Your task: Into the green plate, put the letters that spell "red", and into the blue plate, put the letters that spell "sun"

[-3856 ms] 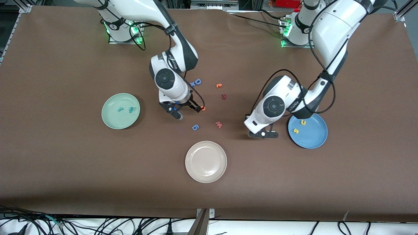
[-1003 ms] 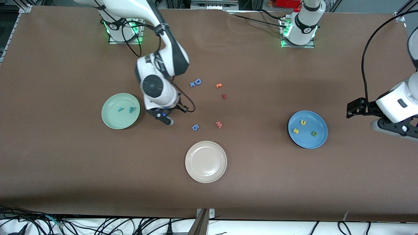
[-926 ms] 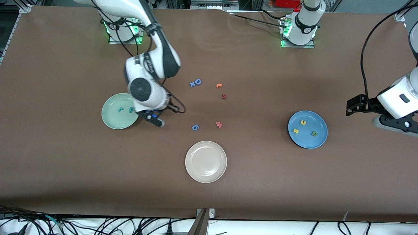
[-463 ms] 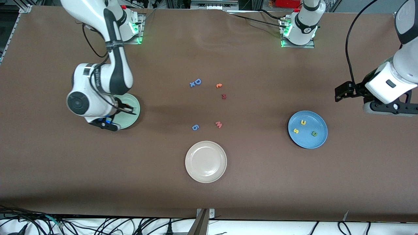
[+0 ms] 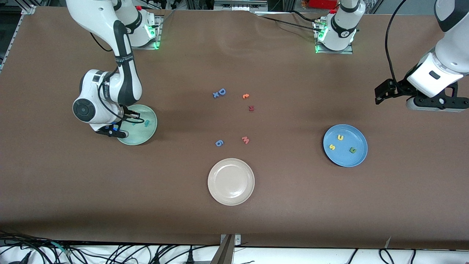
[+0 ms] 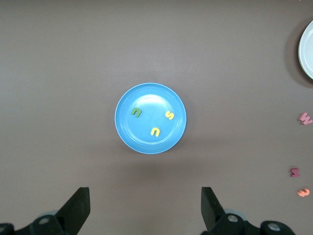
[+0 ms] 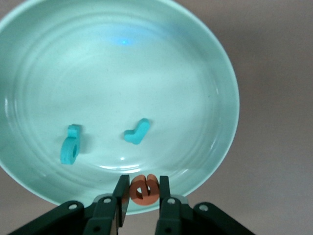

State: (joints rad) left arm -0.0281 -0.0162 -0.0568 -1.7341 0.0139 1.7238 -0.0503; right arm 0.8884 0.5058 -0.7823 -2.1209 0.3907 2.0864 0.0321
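Since a moment ago the right arm has swung from the middle of the worktop point(image 5: 293, 205) over to the green plate point(image 5: 148, 132), and the left arm has lifted away toward its own end.

Now the right end effector point(image 7: 142, 197) hangs over the edge of the green plate. Its two fingers are pinched on the little orange "e" point(image 7: 144, 189), which is held up just above the rim. Down in that plate lie the teal "r" point(image 7: 137, 131) and the teal "d" point(image 7: 71, 145), a little apart from each other.

The left end effector point(image 6: 144, 210) is up in the air over the bare worktop near the blue plate point(image 5: 357, 157). Its fingers are spread wide and hold nothing. That arm just waits.

The blue plate has all three of its letters inside: the yellow "s" point(image 5: 332, 147), the yellow "u" point(image 5: 340, 137) and the green "n" point(image 5: 352, 150).

In the middle of the worktop sit some spare letters: a big blue "D" point(image 5: 221, 91), a small orange letter point(image 5: 246, 96), a dark red letter point(image 5: 251, 108), a pink "w" point(image 5: 245, 139) and a small blue letter point(image 5: 218, 143). A beige plate point(image 5: 220, 192) sits nearer the front camera than all of them.
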